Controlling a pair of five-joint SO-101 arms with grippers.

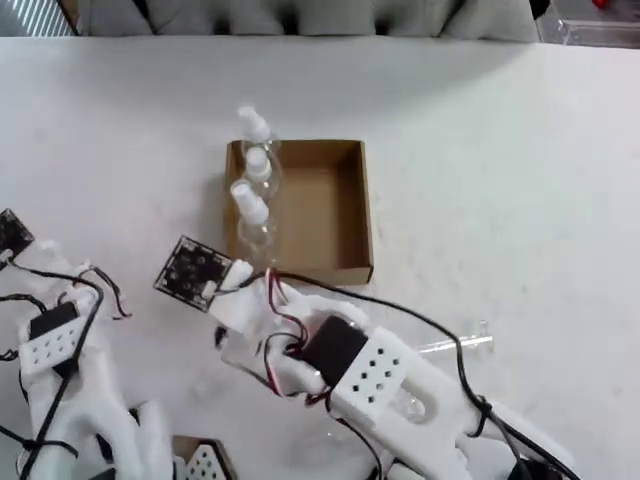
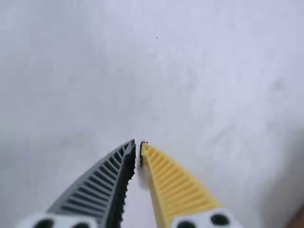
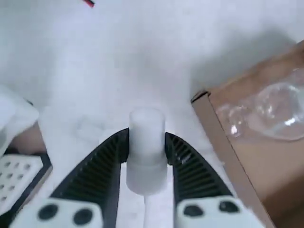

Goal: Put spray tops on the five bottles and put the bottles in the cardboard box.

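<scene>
Three topped bottles [image 1: 262, 178] in the cardboard box [image 1: 340, 205], your right gripper [image 3: 146, 137] clamps a spray top [image 3: 146, 164], left gripper [image 2: 138, 145] fingers together; next probably needs it seated on a fourth bottle.

My right arm [image 1: 385, 385] lies on a slant in the high view, running from the near right corner up toward the middle. Its gripper [image 3: 146, 137] is clamped: both black ribbed fingers [image 3: 102, 166] press against the sides of a white spray top [image 3: 146, 152], which stands upright between them. My left arm [image 1: 55, 345] sits at the near left edge, well apart from the right one. Its gripper [image 2: 138, 145] is closed, with the grey finger [image 2: 104, 183] and the yellow finger [image 2: 173, 183] meeting at their tips.
</scene>
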